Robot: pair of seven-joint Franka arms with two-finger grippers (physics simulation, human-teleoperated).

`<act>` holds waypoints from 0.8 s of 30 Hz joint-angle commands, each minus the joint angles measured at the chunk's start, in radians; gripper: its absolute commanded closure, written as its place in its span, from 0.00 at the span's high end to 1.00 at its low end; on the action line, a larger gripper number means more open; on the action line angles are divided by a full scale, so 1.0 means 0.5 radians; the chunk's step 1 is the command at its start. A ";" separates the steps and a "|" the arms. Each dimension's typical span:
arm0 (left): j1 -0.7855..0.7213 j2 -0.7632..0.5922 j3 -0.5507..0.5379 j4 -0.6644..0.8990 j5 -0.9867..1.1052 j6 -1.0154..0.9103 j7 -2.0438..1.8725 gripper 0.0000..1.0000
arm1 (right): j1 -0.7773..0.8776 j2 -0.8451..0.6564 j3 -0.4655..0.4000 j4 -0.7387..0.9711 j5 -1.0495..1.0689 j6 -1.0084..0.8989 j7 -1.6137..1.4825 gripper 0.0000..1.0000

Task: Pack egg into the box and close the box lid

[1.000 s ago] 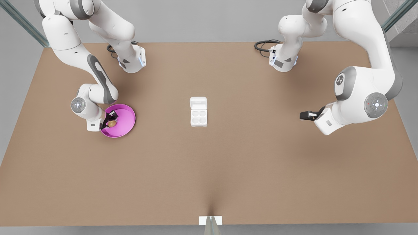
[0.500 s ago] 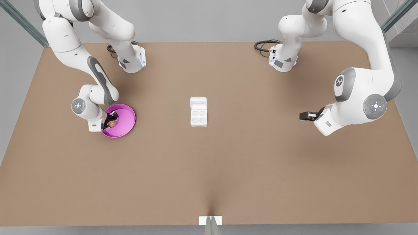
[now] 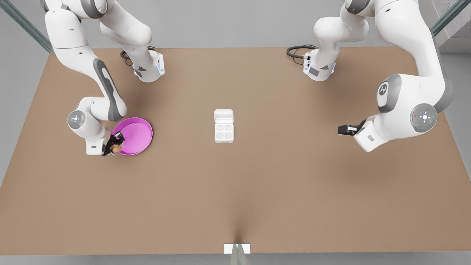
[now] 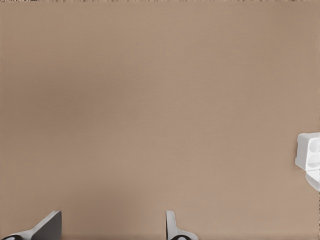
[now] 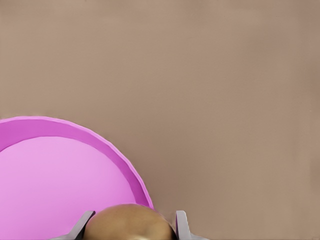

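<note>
- Egg [image 3: 116, 148] sits pinched between the fingers of the right gripper [image 3: 114, 144], which are closed on its two sides; the right wrist view shows the tan shell [image 5: 129, 223] wedged between both fingertips [image 5: 181, 224].
- Compared with a second ago, that gripper has lifted and drawn outward: then it stood over the floor of the pink plate [image 3: 138, 127] with the egg inside the dish; now it hangs over the plate's rim on the side away from the box [image 3: 224, 131].
- Meaning, as a judgement: the pick looks done, and the carry to the box comes next.
- The box lies well apart from the plate, toward the front view's right, near the table [image 3: 257, 184] centre; all four wells are empty.
- The box lid [image 3: 223, 116] lies folded flat open, touching the tray on its far side, so closing is not yet begun.
- The left gripper [image 3: 344, 129] waits well beyond the box on the side opposite the plate, fingers spread with nothing between them; its wrist view catches the box edge [image 4: 310, 157] past bare tabletop.
- Risk, as I judge it: a smooth, rounded shell may slip or roll in a two-finger pinch during the traverse.
</note>
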 commanded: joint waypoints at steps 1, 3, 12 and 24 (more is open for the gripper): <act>-0.006 -0.007 -0.039 0.004 0.001 -0.002 -0.006 1.00 | 0.010 -0.001 0.067 0.217 -0.043 -0.463 0.392 0.63; -0.006 -0.007 -0.042 0.025 0.001 -0.002 -0.006 1.00 | 0.013 0.008 0.172 0.404 -0.043 -0.650 0.613 0.63; -0.006 -0.004 -0.128 0.022 -0.005 -0.026 0.019 1.00 | 0.906 0.471 0.381 1.389 -0.052 -1.168 2.576 0.63; -0.006 0.103 -0.296 0.126 -0.054 -0.011 0.031 1.00 | 1.410 0.932 0.405 2.036 0.040 -1.352 3.414 0.63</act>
